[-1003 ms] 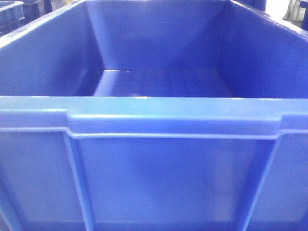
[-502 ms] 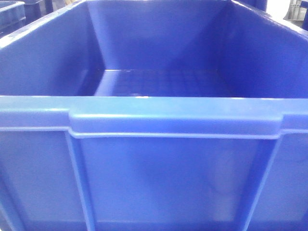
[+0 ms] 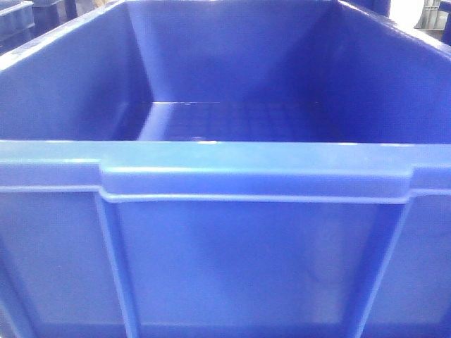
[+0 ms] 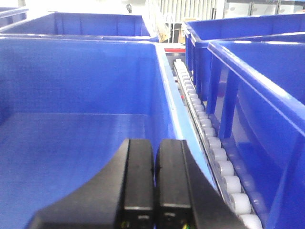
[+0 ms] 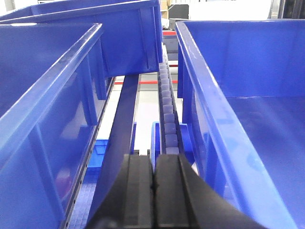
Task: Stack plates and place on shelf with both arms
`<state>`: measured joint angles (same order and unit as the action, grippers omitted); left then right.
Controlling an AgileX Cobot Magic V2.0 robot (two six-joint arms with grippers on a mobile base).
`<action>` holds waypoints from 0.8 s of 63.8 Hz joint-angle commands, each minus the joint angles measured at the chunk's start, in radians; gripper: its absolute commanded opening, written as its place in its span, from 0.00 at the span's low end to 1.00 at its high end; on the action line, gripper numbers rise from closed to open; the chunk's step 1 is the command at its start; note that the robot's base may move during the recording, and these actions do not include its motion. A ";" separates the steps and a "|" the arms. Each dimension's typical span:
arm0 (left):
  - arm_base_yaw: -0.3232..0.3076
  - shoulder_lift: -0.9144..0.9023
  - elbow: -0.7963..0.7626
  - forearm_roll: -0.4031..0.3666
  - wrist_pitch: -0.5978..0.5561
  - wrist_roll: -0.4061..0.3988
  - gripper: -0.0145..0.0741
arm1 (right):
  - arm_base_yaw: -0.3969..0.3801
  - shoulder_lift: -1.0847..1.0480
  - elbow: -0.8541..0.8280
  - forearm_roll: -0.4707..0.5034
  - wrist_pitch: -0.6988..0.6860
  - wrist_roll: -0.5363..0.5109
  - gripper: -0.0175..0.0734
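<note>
Front view is filled by a big blue plastic crate [image 3: 225,211], seen close from its near wall; thick rim band across the middle of frame, ribbed outer wall below, gridded floor visible inside. No plates or shelf visible in any of the three views, so their position cannot be told. Left wrist view: left gripper [image 4: 154,181] sits at the bottom of frame, black fingers [image 4: 139,176] pressed together with only a thin seam between them, nothing held. It hangs over the inside of a blue crate [image 4: 86,90], near that crate's right wall. Just right of that wall runs a roller track [image 4: 209,143] of small white wheels, and beyond it a second blue crate [image 4: 257,95]; more blue crates further back. Right wrist view: right gripper [image 5: 153,191] also at frame bottom, black fingers [image 5: 167,191] closed against each other, nothing between them. It sits over the gap between two blue crates, one on the left [image 5: 52,105] and one on the right [image 5: 238,114]. A roller strip [image 5: 167,109] and a blue rail [image 5: 121,129] run down that gap, light floor with a red line at the far end.
</note>
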<state>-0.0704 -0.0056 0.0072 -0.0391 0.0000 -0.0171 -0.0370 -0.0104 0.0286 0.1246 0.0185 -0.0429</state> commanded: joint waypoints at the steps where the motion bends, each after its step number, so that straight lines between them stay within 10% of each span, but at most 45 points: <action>1: 0.002 -0.018 0.025 -0.008 -0.090 -0.001 0.26 | -0.007 -0.021 -0.016 -0.010 -0.090 -0.003 0.25; 51: 0.002 -0.018 0.025 -0.008 -0.090 -0.001 0.26 | -0.007 -0.021 -0.016 -0.010 -0.090 -0.003 0.25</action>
<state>-0.0704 -0.0056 0.0072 -0.0391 -0.0070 -0.0171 -0.0370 -0.0104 0.0286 0.1246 0.0185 -0.0429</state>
